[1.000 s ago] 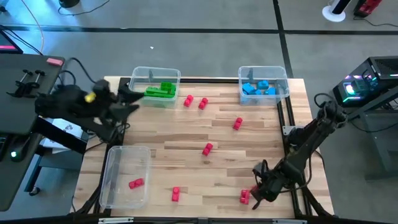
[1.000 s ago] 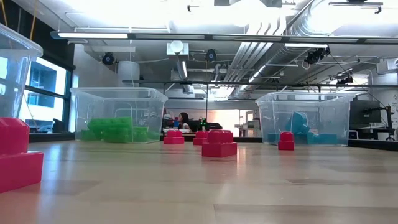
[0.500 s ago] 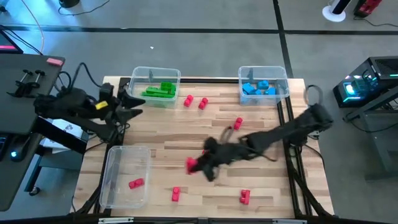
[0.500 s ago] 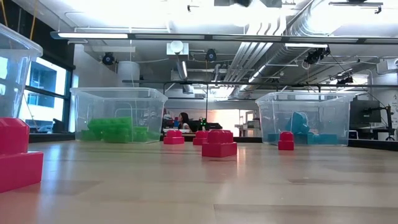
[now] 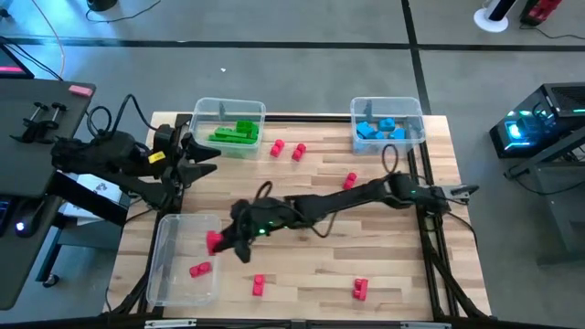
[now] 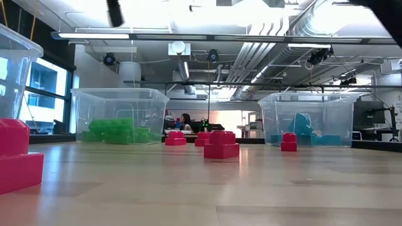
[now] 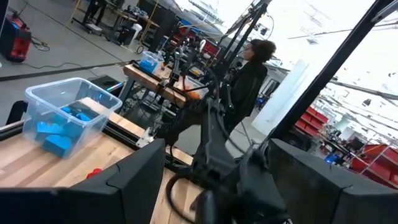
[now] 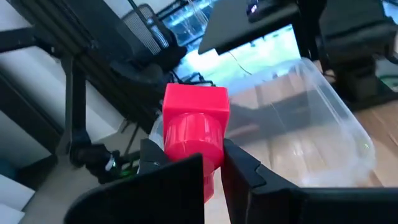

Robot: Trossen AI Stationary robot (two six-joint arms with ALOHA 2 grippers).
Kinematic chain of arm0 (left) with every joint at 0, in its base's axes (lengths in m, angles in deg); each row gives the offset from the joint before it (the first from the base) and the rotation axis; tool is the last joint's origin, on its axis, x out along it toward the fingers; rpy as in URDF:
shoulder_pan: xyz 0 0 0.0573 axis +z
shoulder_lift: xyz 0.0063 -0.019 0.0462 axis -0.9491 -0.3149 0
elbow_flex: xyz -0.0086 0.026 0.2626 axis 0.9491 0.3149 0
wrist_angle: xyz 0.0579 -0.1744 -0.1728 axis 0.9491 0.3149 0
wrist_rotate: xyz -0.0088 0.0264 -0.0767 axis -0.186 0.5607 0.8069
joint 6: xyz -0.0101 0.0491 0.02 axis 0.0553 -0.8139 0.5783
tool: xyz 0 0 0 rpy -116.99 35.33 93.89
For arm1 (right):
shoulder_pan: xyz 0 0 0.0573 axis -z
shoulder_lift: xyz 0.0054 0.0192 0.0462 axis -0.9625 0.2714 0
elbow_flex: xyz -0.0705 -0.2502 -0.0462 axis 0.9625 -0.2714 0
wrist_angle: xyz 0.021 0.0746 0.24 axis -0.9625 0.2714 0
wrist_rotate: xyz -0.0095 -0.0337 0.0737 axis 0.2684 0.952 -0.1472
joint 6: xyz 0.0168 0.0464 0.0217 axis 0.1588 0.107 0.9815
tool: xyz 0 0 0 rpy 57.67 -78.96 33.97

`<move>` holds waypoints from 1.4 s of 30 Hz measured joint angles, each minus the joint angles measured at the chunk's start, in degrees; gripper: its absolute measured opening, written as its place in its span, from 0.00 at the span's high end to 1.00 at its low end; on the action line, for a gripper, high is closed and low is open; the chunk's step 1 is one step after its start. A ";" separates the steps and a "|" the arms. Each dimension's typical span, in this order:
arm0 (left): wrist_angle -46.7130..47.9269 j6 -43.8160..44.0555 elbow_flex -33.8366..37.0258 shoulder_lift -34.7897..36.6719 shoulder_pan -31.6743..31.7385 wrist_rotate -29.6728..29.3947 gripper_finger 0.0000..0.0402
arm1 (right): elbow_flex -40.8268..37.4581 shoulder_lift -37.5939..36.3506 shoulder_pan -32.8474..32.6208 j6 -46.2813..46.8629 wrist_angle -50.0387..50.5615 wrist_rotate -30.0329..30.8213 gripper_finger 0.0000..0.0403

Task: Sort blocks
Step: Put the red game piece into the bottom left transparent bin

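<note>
**Right gripper holds red block at rim of near-left bin**

Right arm reaches across the table from the right side toward the near left. Right gripper is clenched on a red block; the right wrist view shows the block pinched between the two fingers, studs toward the camera. From above, the block sits at the right rim of the near-left bin, which has one red block inside.

Left gripper hangs over the far-left table edge, just beside the green bin, fingers spread, nothing between them.

Loose red blocks on the table: two near the green bin, one right of centre, two along the near edge. Green blocks lie in the far-left bin, blue blocks in the far-right bin.

In the left wrist view a person stands beyond the table
</note>
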 joint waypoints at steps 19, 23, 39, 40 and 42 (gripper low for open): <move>-0.74 -0.05 -0.02 -0.09 0.00 -0.02 0.33 | 17.69 16.31 2.24 7.20 -2.32 0.18 0.79; -0.73 -0.06 -0.02 -0.11 0.00 -0.02 0.33 | 18.18 15.63 2.25 4.18 -2.81 0.00 0.59; -0.65 -0.57 -0.04 -0.24 0.00 0.68 0.33 | 18.16 2.43 2.60 -16.69 53.92 3.95 0.40; -0.66 -1.17 -0.04 -0.22 0.00 0.72 0.33 | 18.16 1.83 2.02 -18.31 59.22 5.30 0.40; -0.65 -2.04 -0.04 -0.22 0.00 0.73 0.33 | 18.16 1.63 0.85 -21.41 68.91 7.03 0.41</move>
